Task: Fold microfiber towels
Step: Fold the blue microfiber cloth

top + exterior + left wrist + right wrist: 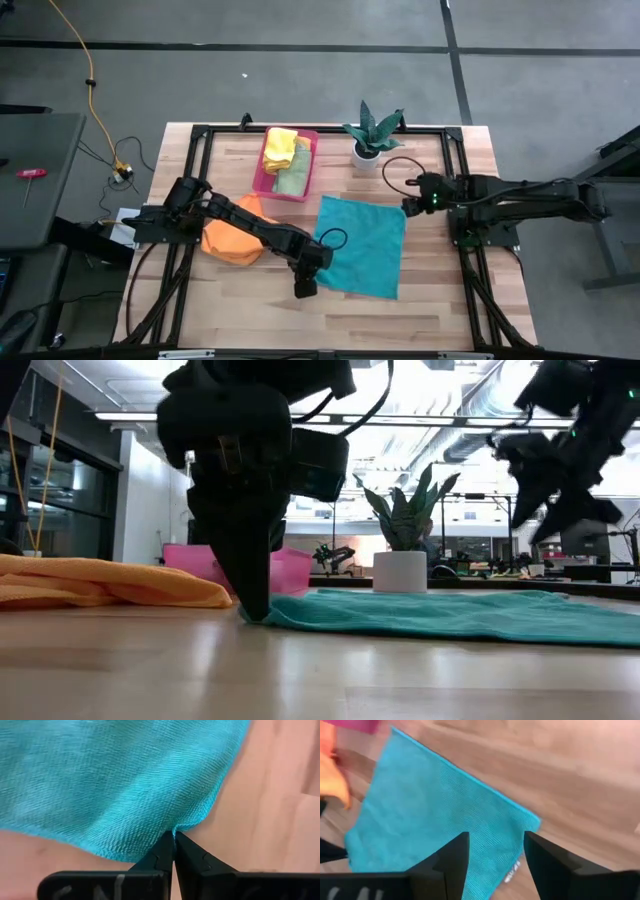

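A teal microfiber towel (362,245) lies spread flat on the wooden table's middle. My left gripper (305,288) is shut on its near-left corner. My right gripper (408,207) hangs open above the towel's far-right corner (532,820), with nothing between its fingers. An orange towel (235,238) lies crumpled on the table to the left of the teal one. Yellow towels (280,148) and a light green towel (293,180) lie in the pink tray (312,165) at the back. My left gripper pinches the teal towel's near-left corner (175,831) between its two shut fingertips (165,851). The fingers come from above, pointing steeply down, with their tips at the table (255,610). The cloth puckers a little at the pinch, and the rest of the towel lies flat on the table.
A potted plant in a white pot (368,152) stands at the back, right of the pink tray. Black frame rails (470,290) run along the table's left and right sides. Bare wood (330,320) shows near the front edge.
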`<state>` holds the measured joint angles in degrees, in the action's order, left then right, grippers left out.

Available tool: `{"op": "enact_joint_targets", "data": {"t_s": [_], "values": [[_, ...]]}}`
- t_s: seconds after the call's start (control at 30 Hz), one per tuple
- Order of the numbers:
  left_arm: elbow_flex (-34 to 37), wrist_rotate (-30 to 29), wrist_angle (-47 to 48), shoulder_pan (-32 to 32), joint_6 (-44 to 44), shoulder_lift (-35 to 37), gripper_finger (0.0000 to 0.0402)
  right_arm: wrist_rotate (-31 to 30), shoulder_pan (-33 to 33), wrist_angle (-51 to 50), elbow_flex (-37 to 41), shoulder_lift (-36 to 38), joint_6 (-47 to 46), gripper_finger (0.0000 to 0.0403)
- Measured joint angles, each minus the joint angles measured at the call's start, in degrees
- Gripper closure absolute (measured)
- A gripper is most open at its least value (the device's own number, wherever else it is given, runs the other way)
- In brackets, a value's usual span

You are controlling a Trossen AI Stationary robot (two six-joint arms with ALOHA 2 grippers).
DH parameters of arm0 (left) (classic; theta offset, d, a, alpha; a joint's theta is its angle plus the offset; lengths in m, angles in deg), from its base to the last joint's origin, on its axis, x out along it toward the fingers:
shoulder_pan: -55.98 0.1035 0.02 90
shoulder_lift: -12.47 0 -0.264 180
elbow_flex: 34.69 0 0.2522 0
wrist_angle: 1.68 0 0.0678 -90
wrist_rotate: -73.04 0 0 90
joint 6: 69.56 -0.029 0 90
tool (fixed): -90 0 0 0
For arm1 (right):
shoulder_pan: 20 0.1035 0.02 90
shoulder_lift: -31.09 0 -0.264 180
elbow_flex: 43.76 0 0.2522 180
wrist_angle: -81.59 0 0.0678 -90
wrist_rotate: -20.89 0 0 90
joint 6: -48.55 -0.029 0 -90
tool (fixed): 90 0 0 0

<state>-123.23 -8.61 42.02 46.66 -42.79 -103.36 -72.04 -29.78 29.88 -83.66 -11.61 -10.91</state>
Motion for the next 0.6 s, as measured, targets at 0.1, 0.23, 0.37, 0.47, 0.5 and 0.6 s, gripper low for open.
{"op": "enact_joint_targets", "data": {"t_s": [0.1,0.23,0.37,0.47,0.5,0.6], "values": [[-0.04,0.23,0.00,0.91,-1.12,0.82,0.0393,-0.73,0.00,-2.58,-3.69,0.02,3.31,0.0220],[-0.07,2.87,-0.83,1.51,-2.89,1.70,0.0374,-0.84,0.00,-3.27,-6.27,0.02,5.42,0.0220],[-0.10,7.97,-1.75,1.07,-2.98,2.59,0.0344,0.27,0.06,-3.80,-6.63,-0.09,5.70,0.0220],[0.00,10.58,-0.92,0.16,-3.00,2.71,0.0316,0.42,0.07,-4.04,-6.63,-0.11,5.56,0.0220],[0.00,11.28,-1.09,-0.28,-3.00,2.79,0.0308,0.43,0.07,-4.18,-6.63,-0.09,5.57,0.0220],[-0.02,13.65,-1.13,-1.62,-3.41,2.97,0.0286,0.59,0.07,-4.16,-6.63,-0.11,5.68,0.0220]]}}
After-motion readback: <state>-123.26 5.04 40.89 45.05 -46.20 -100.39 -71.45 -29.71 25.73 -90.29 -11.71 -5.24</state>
